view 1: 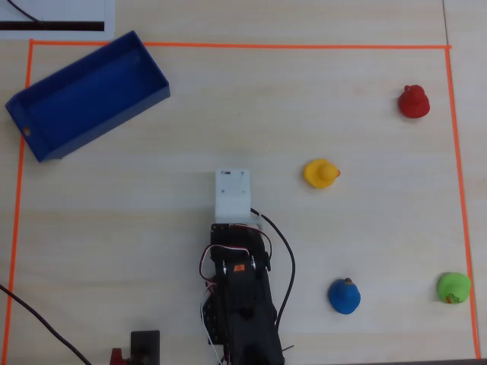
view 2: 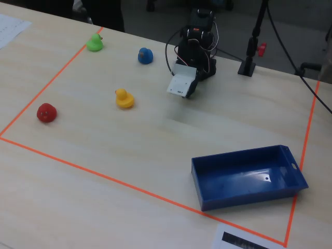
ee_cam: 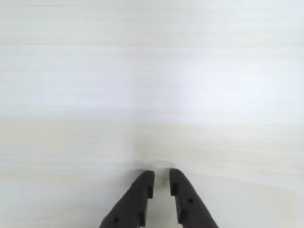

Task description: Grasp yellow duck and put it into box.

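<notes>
Four ducks on table: yellow duck (view 1: 320,173), red duck (view 1: 414,102), blue duck (view 1: 345,296), green duck (view 1: 453,288), all inside the orange tape border (view 1: 243,46)
Target position: yellow duck stands upright on bare wood, right of the arm in the overhead view, well apart from the other three ducks and from the box (view 1: 46,135)
Box: blue, empty, lying at an angle in the far left corner of the overhead view
Gripper (ee_cam: 161,179): nothing held; tips nearly together with a narrow slit between them, bare table beneath
Handling, judged: small hollow rubber toy, so light, soft and a bit squashy; rounded sides could slip out under a hard pinch
Grasp point, judged: across the wide body below the head, pads on the two flanks, beak clear of the fingers
Overhead and fixed views: all ducks, the box and the arm (view 1: 240,304) together
Wrist view only: jaw gap; no duck or box in it
Fixed view only: side profile of the yellow duck (view 2: 124,98), and low wall height of the box (view 2: 244,192)
</notes>
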Tool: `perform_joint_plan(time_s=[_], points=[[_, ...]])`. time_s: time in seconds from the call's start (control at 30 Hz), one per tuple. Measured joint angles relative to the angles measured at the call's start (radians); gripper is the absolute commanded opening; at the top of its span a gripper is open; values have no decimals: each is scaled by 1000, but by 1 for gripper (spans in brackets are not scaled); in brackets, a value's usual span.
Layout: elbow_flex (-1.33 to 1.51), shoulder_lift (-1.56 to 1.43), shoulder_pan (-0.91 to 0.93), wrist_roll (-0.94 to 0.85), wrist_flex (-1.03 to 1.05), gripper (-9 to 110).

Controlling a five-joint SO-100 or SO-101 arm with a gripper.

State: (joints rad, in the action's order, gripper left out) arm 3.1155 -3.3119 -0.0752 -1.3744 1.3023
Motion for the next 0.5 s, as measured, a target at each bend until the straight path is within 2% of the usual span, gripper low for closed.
perform_joint_plan(time_s=[0.3, 0.5], points=[[2, 51, -28, -9, -57, 0], [2, 284, 130, 23, -584, 0]])
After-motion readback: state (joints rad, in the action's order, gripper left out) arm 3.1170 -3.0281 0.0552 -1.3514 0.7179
